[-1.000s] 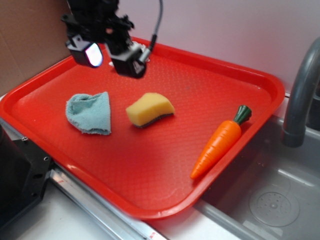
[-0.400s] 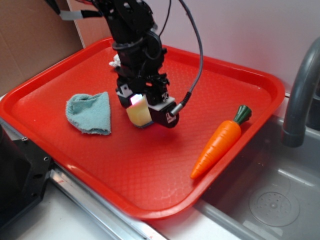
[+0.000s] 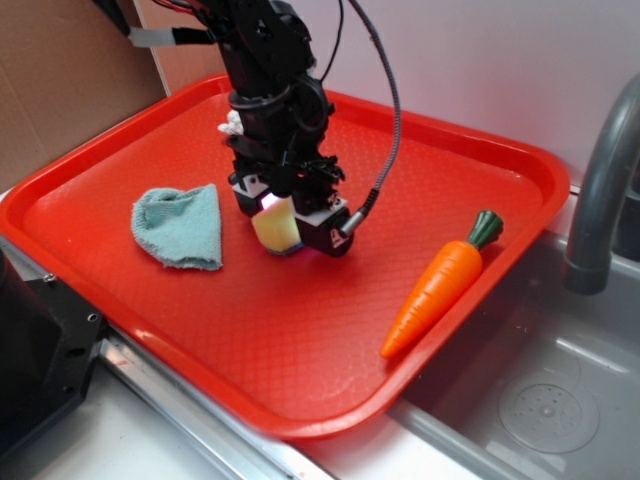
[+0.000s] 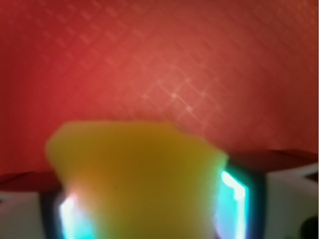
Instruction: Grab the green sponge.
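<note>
The green sponge (image 3: 273,224) shows as a yellow foam wedge in the middle of the red tray (image 3: 300,340); its green face is hidden. My gripper (image 3: 283,236) has come down over it, its fingers pressing on both sides of the foam. In the wrist view the yellow sponge (image 4: 139,174) fills the space between the lit pads (image 4: 233,199) and narrows where they squeeze it. My gripper (image 4: 152,211) is closing on it just above the tray floor.
A pale teal cloth (image 3: 182,228) lies left of the sponge. An orange toy carrot (image 3: 440,285) lies near the tray's right rim. A small white rag (image 3: 232,122) peeks out behind the arm. A grey sink (image 3: 540,400) and faucet (image 3: 600,190) stand to the right.
My gripper dropped from above the tray's back left onto the sponge and is closing on it. Since 0.4 s ago, the gripper has kept closing and the sponge is not yet lifted.
</note>
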`<state>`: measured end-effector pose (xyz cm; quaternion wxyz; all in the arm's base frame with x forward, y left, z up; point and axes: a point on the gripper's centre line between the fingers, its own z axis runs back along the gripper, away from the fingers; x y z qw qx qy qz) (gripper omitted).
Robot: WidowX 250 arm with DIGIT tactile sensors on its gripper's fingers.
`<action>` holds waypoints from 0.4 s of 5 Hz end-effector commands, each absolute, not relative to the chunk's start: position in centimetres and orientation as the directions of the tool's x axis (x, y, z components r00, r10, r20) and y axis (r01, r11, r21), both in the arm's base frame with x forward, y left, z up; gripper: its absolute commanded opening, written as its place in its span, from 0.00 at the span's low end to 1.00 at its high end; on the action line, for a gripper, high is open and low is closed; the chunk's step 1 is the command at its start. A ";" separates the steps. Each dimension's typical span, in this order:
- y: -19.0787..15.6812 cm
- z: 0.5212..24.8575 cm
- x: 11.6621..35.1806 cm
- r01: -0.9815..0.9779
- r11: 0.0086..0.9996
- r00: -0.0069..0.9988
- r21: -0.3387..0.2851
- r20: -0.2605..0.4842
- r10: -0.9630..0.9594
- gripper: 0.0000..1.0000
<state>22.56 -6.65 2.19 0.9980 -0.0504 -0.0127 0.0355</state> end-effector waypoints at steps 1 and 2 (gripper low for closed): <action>-7.6 4.9 22.4 -0.061 0.996 0.996 -0.058 0.056 0.065 0.00; -6.2 9.9 21.8 -0.003 0.998 1.000 -0.070 0.016 0.004 0.00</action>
